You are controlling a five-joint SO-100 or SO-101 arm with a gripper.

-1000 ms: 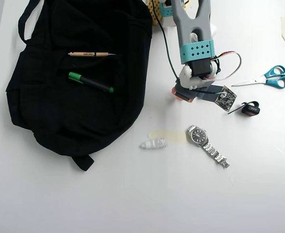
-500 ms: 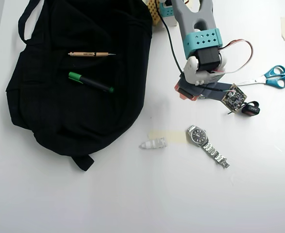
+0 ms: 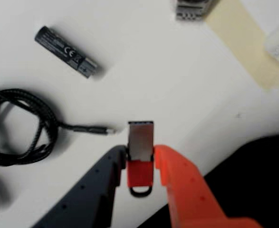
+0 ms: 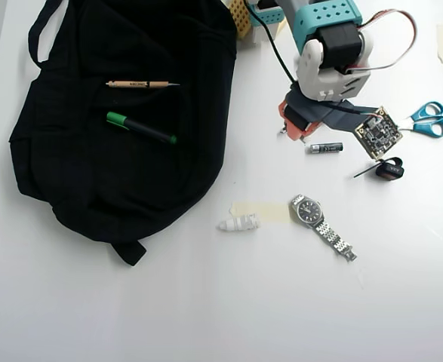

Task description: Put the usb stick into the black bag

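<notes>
Our claw [image 3: 140,166] is shut tight on the usb stick [image 3: 141,147]. In the wrist view we see one dark finger on the left and one orange finger [image 3: 182,183] on the right, and they squeeze the red end of the stick between them. The silver end pokes out past the fingertips, up off the white counter [image 3: 177,80].

In that view, the black bag [image 3: 253,175] fills the corner to the right of the claw and below it. A black cable [image 3: 25,126] lies in loops to the left, with its plug pointing at the stick. Farther up and left is a small black tube [image 3: 65,45]. A strip of tan tape [image 3: 244,40] lies up and to the right.

From the overhead view, we see the claw [image 4: 293,124] near the top, under the arm. The black bag [image 4: 115,166] lies well to its left. A pencil [image 4: 142,84] and a green marker [image 4: 140,128] rest on the bag. The small tube [image 4: 324,148] lies just below the claw. A watch [image 4: 321,222] lies farther down, and scissors [image 4: 425,119] lie to the right.
</notes>
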